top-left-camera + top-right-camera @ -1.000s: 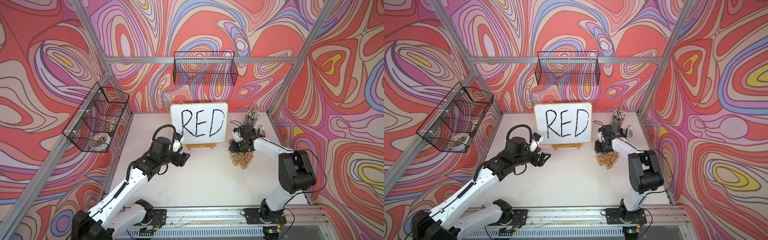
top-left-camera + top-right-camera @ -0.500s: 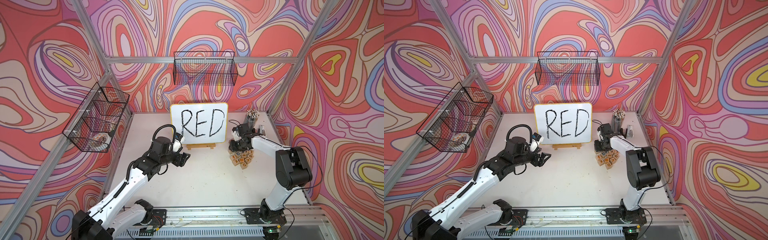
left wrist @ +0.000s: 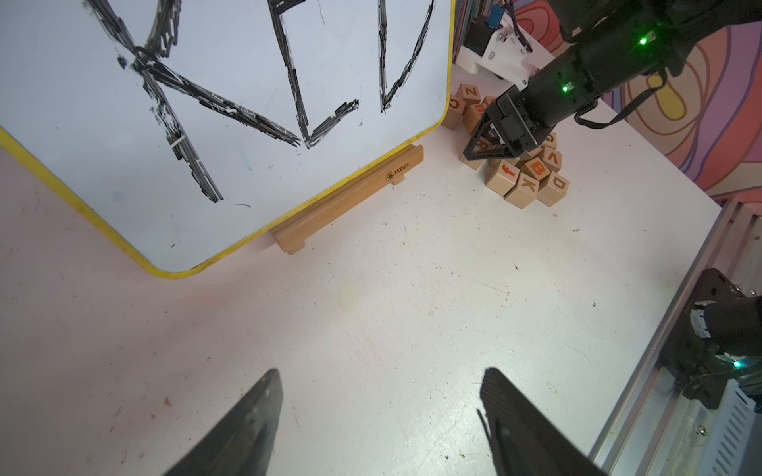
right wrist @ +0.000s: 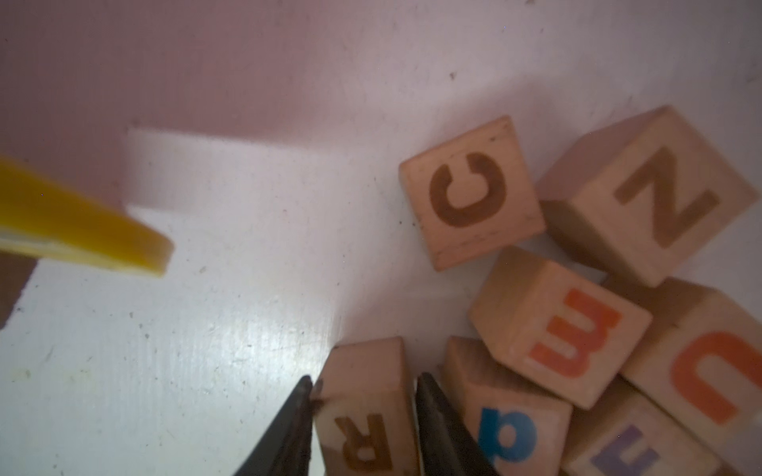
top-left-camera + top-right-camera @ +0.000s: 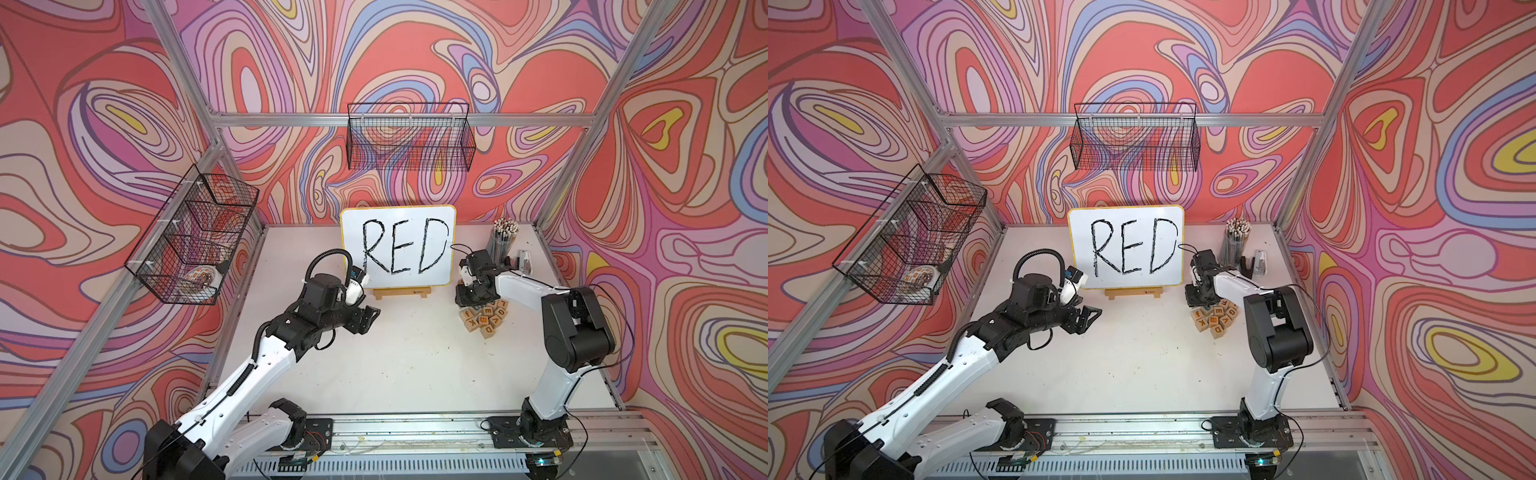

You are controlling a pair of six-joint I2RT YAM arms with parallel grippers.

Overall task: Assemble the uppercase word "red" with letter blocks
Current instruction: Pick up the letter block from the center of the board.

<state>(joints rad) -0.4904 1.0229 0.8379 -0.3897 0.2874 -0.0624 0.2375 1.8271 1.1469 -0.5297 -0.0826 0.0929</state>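
since the right claw [image 4: 366,377] has closed its jaws onto two opposite sides of the r block [image 4: 363,416], the step in hand looks like lifting that block out of the pile and starting the word with it. the r block sits at the edge of the letter blocks [image 5: 484,318] that faces the whiteboard [image 5: 397,249], just beside a blue-lettered block [image 4: 507,437], so a straight upward pull seems the safest way out; dragging sideways could knock the neighbour or tip the heap. the jaws catch the block near its end and not across its middle, so i would raise it slowly and watch for it pivoting. whether it has left the counter [image 5: 395,365] yet i cannot tell. it should go down on bare counter in front of the whiteboard, letter face up, with room beside it for two more. the d block [image 3: 557,184] lies on the far side of the pile from the whiteboard. the left claw [image 3: 381,370] hangs spread and empty over the bare counter, well apart from the pile.
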